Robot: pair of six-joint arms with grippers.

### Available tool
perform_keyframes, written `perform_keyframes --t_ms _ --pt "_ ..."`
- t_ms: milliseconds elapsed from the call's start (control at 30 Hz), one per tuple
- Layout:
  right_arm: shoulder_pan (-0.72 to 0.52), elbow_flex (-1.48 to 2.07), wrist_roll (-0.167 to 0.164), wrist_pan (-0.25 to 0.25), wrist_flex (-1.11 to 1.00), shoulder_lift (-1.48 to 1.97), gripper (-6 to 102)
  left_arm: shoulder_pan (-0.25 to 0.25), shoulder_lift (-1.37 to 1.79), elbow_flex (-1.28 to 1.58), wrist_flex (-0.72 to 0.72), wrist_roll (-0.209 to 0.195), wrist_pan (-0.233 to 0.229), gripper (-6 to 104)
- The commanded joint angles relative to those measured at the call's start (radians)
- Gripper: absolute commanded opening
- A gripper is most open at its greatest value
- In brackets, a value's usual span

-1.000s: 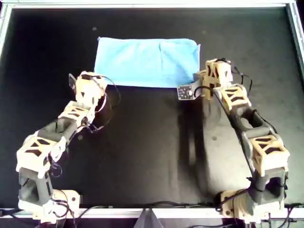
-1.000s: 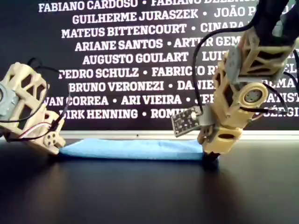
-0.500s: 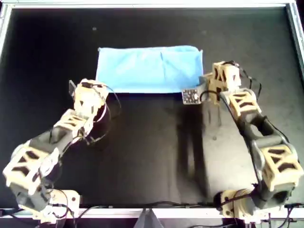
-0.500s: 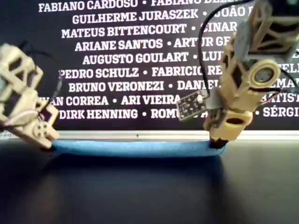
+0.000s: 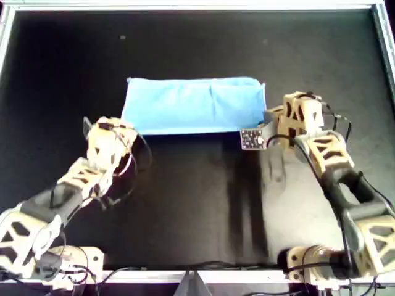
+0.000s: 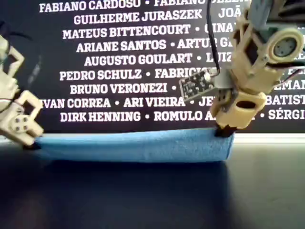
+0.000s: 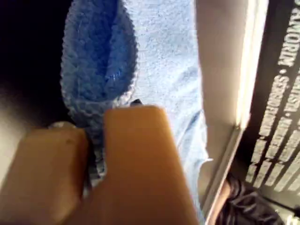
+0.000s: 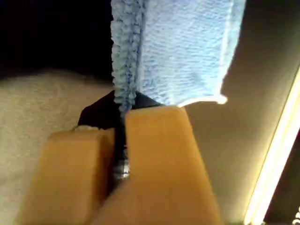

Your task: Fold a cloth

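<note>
Overhead view: the cloth (image 5: pixel 194 105) is a light blue rectangle, wider than deep, on the black table (image 5: pixel 185 209), in the far half and near the middle from side to side.
Cloth edge: in the exterior view the near edge (image 6: pixel 136 145) is raised off the table between the two grippers and sags slightly along its length.
Left gripper (image 5: pixel 105 132): at the cloth's near corner on the overhead view's left; the left wrist view shows its tan fingers (image 7: pixel 136 159) pressed together on a bunched blue fold of the cloth (image 7: pixel 101 70).
Right gripper (image 5: pixel 274 123): at the near corner on the overhead view's right; the right wrist view shows both tan fingers (image 8: pixel 159 154) pinching the cloth's folded edge (image 8: pixel 126 56) between them.
Exterior view: the left gripper (image 6: pixel 28 143) sits low at that view's left, the right gripper (image 6: pixel 225 130) higher at its right, with a small circuit board (image 6: pixel 195 86) beside it.
Backdrop: a black banner (image 6: pixel 128 62) printed with white names stands behind the table.
Table frame: a pale metal rail (image 5: pixel 185 6) runs along the far side in the overhead view.
</note>
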Motion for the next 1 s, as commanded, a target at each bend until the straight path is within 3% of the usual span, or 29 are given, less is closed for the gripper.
perform_keyframes --t_ms 0,200,467,767,867,967 --pt "0.0 0.032 -0.005 0.003 0.014 0.138 -1 -0.025 0.101 0.044 -0.003 0.008 0.005 -1" --pt "0.0 0.166 -0.005 0.003 0.014 0.195 -1 -0.066 0.16 0.132 -0.003 0.002 0.005 -1" --pt "0.003 0.267 -0.005 0.003 0.014 0.198 -1 -0.074 0.183 0.212 -0.003 -0.006 0.005 -1" --pt "0.003 0.308 -0.005 0.003 0.014 0.189 0 -0.147 0.183 0.267 -0.003 0.005 0.005 -1" --pt "0.003 0.344 -0.005 0.003 0.014 0.199 6 -0.147 0.183 0.267 -0.003 0.006 0.005 0" --pt "-0.002 0.368 -0.005 0.003 0.014 0.199 19 -0.147 0.183 0.272 -0.003 0.006 0.005 6"
